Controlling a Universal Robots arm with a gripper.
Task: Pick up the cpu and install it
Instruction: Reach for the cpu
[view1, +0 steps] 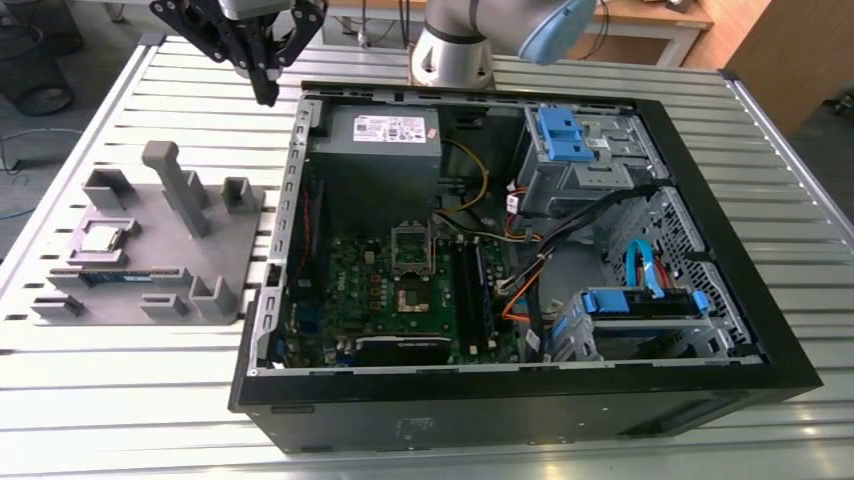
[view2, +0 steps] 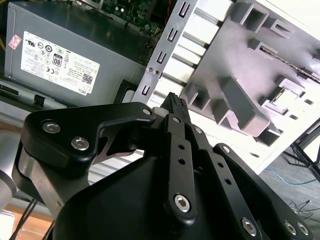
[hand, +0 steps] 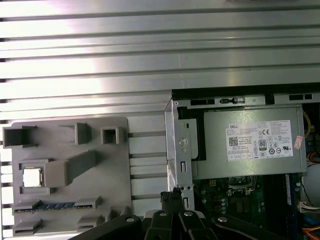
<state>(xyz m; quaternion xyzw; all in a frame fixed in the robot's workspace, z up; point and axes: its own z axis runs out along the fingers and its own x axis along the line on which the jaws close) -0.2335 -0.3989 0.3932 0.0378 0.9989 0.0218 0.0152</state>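
As I judged it, the biggest risk lay with the open computer case (view1: 507, 415). My pincer (view1: 267, 92) hung just beside its raised steel edge, near the power supply (view1: 384, 135), and a careless sideways sweep could have knocked the fingers against that edge. Next, the grey holder (view1: 154, 250) bristled with upright posts, so a descent off line might have struck a post rather than reached the cpu (view1: 104, 238). The cpu lay flat in its square pocket on that holder, well apart from me. Smaller again, the socket (view1: 411, 268) on the motherboard (view1: 400, 310) looked delicate, and a chip set down tilted or turned the wrong way could have bent its contacts. The cpu itself looked thin and smooth, so a shallow pinch on its rim might have let it slip. My fingers were drawn together with nothing between them. Counting downward, I saw one slatted table (view1: 120, 400), one case, one holder, one power supply, one motherboard, one pincer, one memory stick (view1: 118, 277) lying just beside the cpu, one socket and one cpu.
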